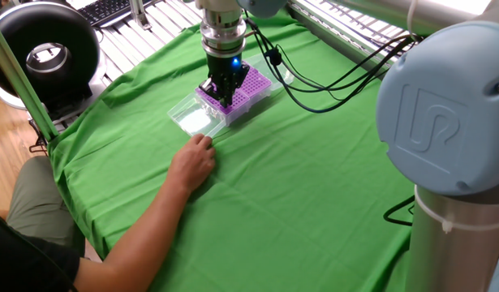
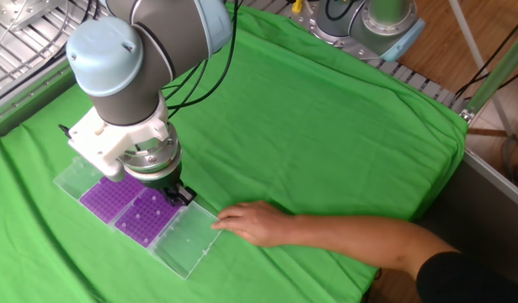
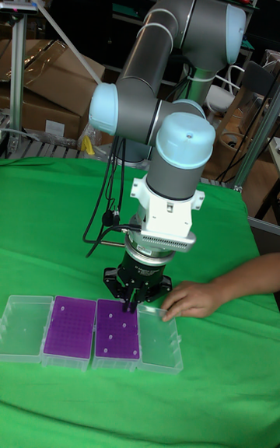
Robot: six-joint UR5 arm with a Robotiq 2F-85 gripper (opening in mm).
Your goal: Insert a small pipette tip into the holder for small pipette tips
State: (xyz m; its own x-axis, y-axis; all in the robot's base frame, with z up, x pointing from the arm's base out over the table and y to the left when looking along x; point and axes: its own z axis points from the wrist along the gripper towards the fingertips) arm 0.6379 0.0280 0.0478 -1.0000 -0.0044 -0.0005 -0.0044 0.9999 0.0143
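Two purple tip holders lie side by side on the green cloth, one (image 3: 70,325) further from the hand and one (image 3: 117,331) nearer it. My gripper (image 3: 130,306) points straight down at the far edge of the nearer holder (image 2: 145,216), its tips right at the holder's top (image 1: 233,96). The black fingers (image 3: 124,292) are drawn together. A small pipette tip between them is too small to make out. In one fixed view the gripper (image 1: 225,100) hides part of the holder. The other fixed view shows the gripper (image 2: 176,198) at the holder's corner.
A clear lid lies open at each outer end of the holders, one (image 3: 23,325) far from the hand and one (image 3: 159,339) beside it. A person's hand (image 2: 246,223) rests on the cloth touching that nearer lid (image 1: 196,120). A black ring light (image 1: 42,45) stands off the table's corner.
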